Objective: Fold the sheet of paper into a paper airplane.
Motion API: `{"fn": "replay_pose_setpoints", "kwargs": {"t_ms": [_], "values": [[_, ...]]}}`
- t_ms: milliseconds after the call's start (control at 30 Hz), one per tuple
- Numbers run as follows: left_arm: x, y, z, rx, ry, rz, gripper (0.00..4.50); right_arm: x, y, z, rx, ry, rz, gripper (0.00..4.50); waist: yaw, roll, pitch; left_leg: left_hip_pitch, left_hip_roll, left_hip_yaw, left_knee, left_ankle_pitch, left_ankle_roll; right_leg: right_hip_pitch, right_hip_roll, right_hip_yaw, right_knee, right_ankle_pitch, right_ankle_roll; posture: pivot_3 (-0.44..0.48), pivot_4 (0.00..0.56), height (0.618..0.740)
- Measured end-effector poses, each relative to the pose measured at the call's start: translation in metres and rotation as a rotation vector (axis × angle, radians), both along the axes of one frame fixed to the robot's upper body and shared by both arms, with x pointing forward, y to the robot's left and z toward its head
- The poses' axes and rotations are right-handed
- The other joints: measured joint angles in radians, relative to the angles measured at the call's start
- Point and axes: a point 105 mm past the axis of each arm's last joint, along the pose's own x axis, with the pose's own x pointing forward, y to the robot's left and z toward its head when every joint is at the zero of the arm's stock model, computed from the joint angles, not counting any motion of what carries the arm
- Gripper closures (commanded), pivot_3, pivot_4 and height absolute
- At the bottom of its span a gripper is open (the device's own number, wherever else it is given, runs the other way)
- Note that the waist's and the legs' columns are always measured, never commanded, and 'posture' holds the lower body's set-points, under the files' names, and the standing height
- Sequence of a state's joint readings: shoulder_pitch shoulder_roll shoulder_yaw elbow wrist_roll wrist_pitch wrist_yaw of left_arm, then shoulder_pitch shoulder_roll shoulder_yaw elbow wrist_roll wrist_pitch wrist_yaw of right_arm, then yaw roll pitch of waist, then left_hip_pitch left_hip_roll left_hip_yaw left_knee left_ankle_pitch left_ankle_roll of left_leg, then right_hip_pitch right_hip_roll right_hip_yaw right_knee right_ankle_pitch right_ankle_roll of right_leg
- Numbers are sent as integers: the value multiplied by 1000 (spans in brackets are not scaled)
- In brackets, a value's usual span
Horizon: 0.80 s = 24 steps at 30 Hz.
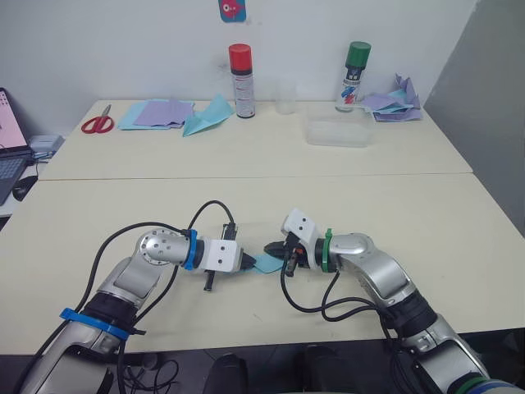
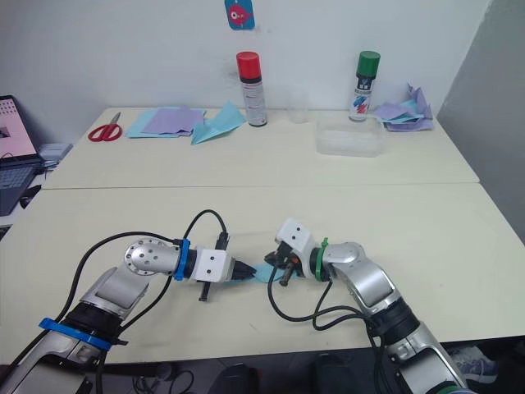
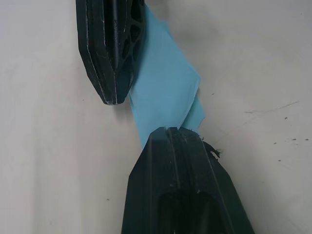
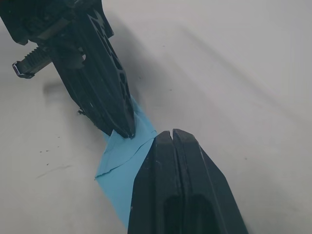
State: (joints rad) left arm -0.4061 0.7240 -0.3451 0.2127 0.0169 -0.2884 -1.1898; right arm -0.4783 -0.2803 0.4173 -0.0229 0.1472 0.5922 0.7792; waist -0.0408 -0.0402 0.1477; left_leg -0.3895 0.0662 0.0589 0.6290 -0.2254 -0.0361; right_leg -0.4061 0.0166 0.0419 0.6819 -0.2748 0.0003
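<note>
Sky-blue creased paper airplane (image 3: 165, 92), a thin wedge, is pinched by left end effector (image 1: 248, 262), with right end effector (image 1: 279, 250) shut over its edge.

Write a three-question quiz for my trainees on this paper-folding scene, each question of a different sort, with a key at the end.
1. True or false: the left gripper and the right gripper both pinch the folded sky-blue paper.
2. Which object lies nearest the red-handled scissors? A) the green-capped spray can B) the stack of lilac sheets C) the clear plastic box
3. Fill in: the teal paper dart lies just beside the spray can with the ___ cap.

Key: 1 false, only the left closes on it, low over the near table. 2 B. 3 red.
</note>
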Motion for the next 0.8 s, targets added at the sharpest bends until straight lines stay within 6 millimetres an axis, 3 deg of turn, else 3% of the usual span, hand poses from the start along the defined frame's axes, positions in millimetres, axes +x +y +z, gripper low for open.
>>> {"fn": "replay_pose_setpoints", "kwargs": {"t_ms": [800], "values": [[0,1,-1,4,11,12,4470,-1,-16,-21,-68,-82,-31,4500,-1,0,-5,3,0,0,-1,0,0,1,0,1,0,0,-1,0,150,740]]}}
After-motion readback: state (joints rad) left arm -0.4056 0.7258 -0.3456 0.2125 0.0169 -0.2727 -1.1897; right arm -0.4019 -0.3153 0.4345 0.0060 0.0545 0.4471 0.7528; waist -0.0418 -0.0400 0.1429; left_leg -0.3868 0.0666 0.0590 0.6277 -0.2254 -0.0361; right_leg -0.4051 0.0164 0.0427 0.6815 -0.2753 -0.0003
